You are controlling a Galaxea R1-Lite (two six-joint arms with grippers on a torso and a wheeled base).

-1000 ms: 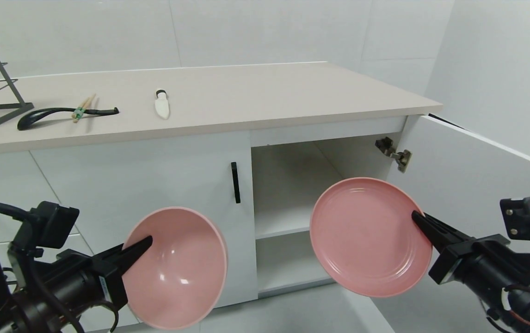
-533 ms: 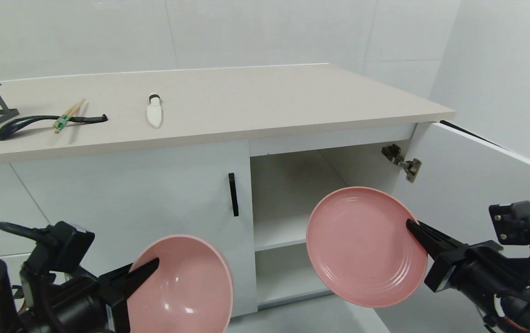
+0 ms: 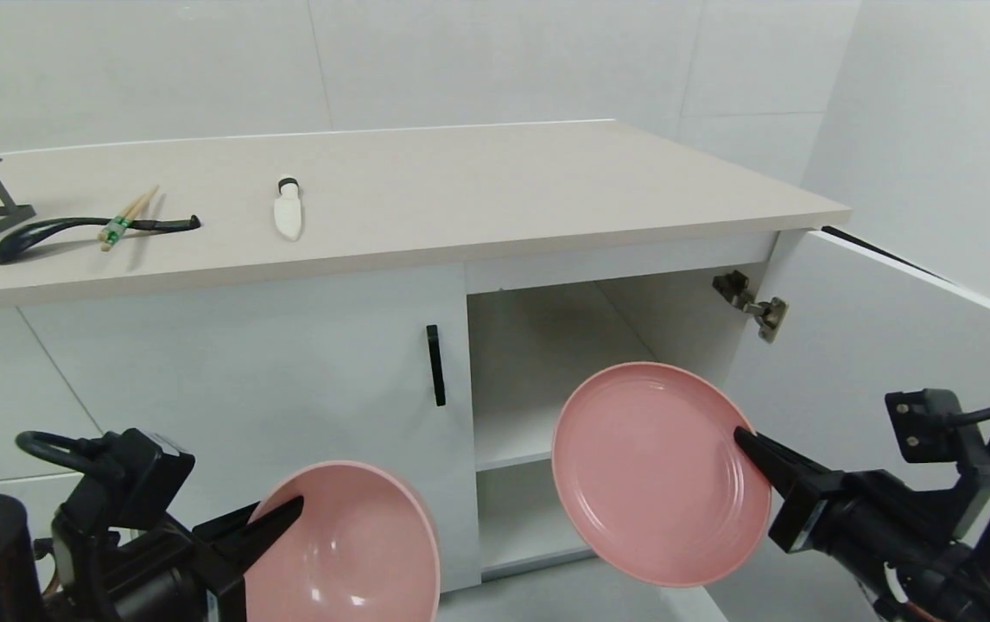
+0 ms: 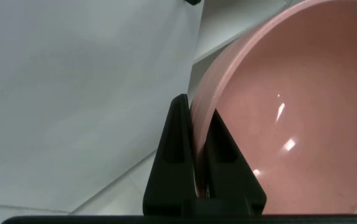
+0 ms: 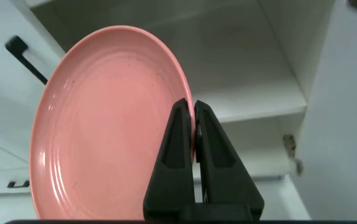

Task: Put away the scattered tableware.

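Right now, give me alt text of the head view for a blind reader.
The left end effector grips a pink bowl and the right end effector a pink plate before an open cabinet; a black ladle, chopsticks and a white utensil lie on the counter.

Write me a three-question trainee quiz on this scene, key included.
1. Multiple choice: the right gripper grips the pink plate at: A) its rim; B) its centre; C) nowhere.
2. True or false: the left gripper is shut on the pink bowl.
3. Fill in: the black spoon lies on the ____.
Key: 1 A; 2 true; 3 counter.
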